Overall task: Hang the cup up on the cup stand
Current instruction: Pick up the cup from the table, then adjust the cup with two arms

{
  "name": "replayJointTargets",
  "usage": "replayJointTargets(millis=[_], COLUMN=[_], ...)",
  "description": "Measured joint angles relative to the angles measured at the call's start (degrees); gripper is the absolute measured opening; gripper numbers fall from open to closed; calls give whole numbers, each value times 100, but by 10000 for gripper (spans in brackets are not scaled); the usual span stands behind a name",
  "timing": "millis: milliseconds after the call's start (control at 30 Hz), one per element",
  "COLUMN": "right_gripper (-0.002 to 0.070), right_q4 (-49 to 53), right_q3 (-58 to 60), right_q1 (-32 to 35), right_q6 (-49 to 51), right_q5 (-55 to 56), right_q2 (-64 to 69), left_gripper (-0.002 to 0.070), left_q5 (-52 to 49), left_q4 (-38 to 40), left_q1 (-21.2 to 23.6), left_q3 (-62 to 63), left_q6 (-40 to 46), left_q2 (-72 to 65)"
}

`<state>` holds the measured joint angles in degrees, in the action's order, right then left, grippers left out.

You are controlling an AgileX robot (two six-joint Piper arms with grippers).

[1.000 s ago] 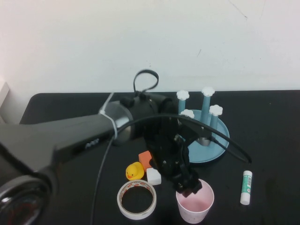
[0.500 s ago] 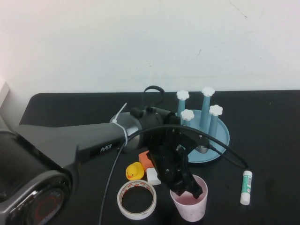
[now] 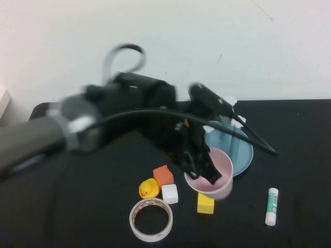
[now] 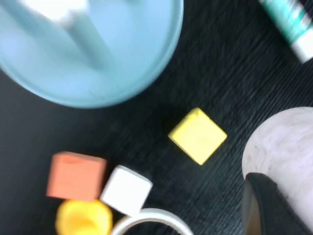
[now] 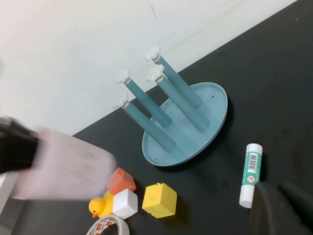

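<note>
My left gripper [image 3: 207, 178] is shut on the rim of the pale pink cup [image 3: 222, 164], one finger inside it. It holds the cup tilted in the air, just in front of the cup stand [image 3: 242, 151] and overlapping its near edge. The stand is a round light-blue tray with blue posts and white flower caps. In the left wrist view a dark finger [image 4: 266, 205] presses on the cup [image 4: 286, 142], with the stand's tray [image 4: 112, 73] beyond. In the right wrist view the cup [image 5: 63, 169] is a blur left of the stand [image 5: 205, 120]. My right gripper [image 5: 283, 205] is raised and shut, near the glue stick.
On the black table lie a yellow block [image 3: 205, 203], a white block [image 3: 169, 194], an orange block [image 3: 163, 175], a yellow duck [image 3: 148, 188], a white tape roll [image 3: 150, 219] and a glue stick [image 3: 271, 206] at the right front.
My left gripper closed on the cup's rim and lifted it off the table, up and back toward the stand. The yellow block where the cup stood now shows.
</note>
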<state>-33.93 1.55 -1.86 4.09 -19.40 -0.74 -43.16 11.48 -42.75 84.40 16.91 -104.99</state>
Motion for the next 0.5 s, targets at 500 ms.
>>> replayJointTargets(millis=[500], right_gripper=[10], right_q4=[-1267], right_q3=[0], right_q1=[0], right_q6=[-1426], right_q5=[-270], right_q2=[0], left_gripper=[10], left_q5=[4416], left_q4=[-141], left_q1=[0], left_q3=[-4300], left_q6=[56], left_q2=[3760])
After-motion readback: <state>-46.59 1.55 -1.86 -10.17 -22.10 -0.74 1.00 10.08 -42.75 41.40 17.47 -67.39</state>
